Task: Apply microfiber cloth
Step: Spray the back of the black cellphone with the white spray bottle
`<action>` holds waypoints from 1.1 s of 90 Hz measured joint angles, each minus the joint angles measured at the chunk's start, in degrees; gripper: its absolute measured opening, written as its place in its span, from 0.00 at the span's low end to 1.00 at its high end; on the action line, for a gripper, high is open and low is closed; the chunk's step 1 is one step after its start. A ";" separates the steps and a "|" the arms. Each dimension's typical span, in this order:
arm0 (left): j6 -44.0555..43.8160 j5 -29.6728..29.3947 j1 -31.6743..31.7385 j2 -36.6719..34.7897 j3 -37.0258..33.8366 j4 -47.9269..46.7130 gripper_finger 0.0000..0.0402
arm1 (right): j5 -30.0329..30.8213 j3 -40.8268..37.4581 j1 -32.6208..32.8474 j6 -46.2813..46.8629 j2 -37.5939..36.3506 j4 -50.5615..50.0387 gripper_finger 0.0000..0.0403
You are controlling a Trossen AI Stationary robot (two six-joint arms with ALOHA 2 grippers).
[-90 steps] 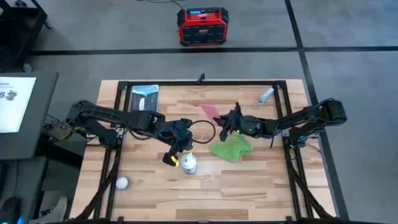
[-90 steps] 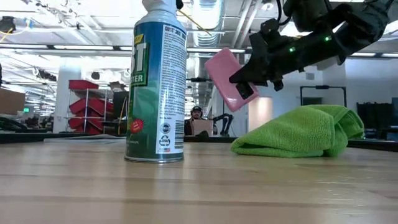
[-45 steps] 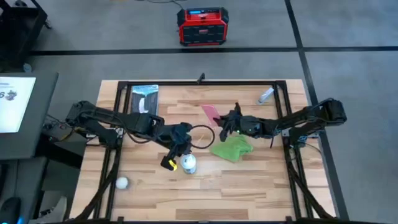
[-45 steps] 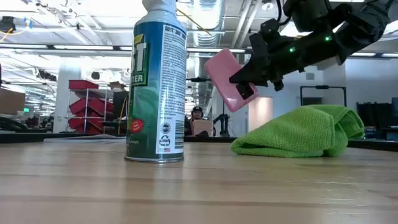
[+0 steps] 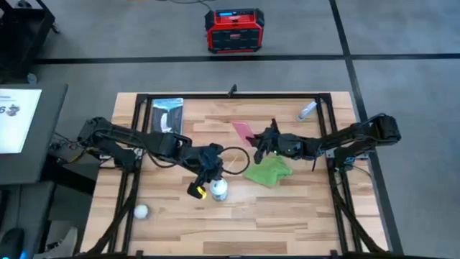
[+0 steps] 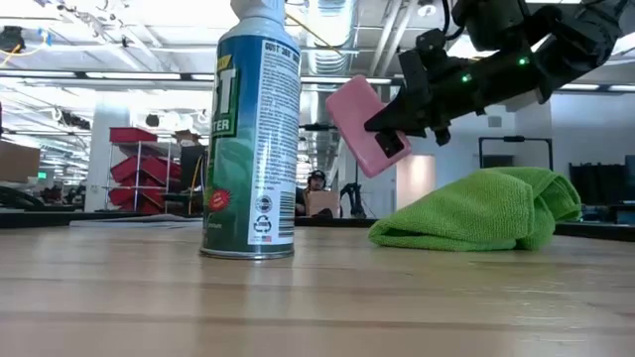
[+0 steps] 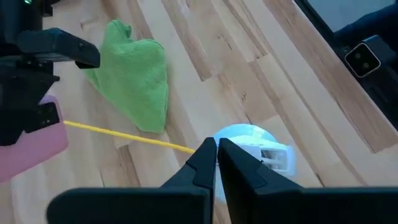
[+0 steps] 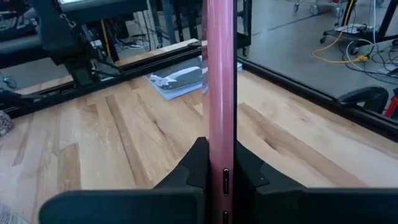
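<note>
Two dark arms are seen over the pale wooden slatted table (image 5: 287,208) in the high view. The right gripper (image 5: 260,140) is raised above the table's middle, its fingers clamped on the front and back of a pink-backed rectangular phone (image 5: 244,130). The soft bright green microfiber cloth (image 5: 267,171) lies bunched on the wood just near of that gripper, untouched by either arm. The left gripper (image 5: 204,178) is held over a blue-green labelled spray can with a white cap (image 5: 218,189), at the table's middle.

Only in the low view is the phone shown lifted clear of the surface and tilted, camera end down, above the left end of the cloth, with the upright can standing to the left. Only in the right wrist view is the phone seen edge-on between the two dark fingers (image 8: 194,167). In the left wrist view the left gripper's fingers (image 7: 202,163) are drawn together to a narrow slit just above the can's white cap (image 7: 249,146), with nothing visibly held; the can's thin yellow straw reaches out beyond them.

A grey flat packet (image 5: 167,113) is laid at the table's far left, a small pale bottle (image 5: 307,110) at the far right, and a white ball (image 5: 141,211) near the left front. On the grey floor beyond, a red and black box (image 5: 234,29) is set. Red bins (image 6: 139,159) and a seated person (image 6: 317,192) are visible in the room behind.
</note>
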 joint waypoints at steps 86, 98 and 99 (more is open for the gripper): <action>-0.67 0.11 0.00 0.07 -0.11 -0.32 0.00 | 26.37 0.04 16.55 -4.23 -8.09 -8.22 0.03; -1.42 0.15 -0.01 0.17 -0.07 -0.90 0.00 | 26.54 0.04 16.49 -3.98 -8.09 -8.72 0.03; -1.40 0.15 -0.01 0.17 -0.07 -0.83 0.00 | 26.53 0.04 16.50 -3.94 -8.09 -8.77 0.03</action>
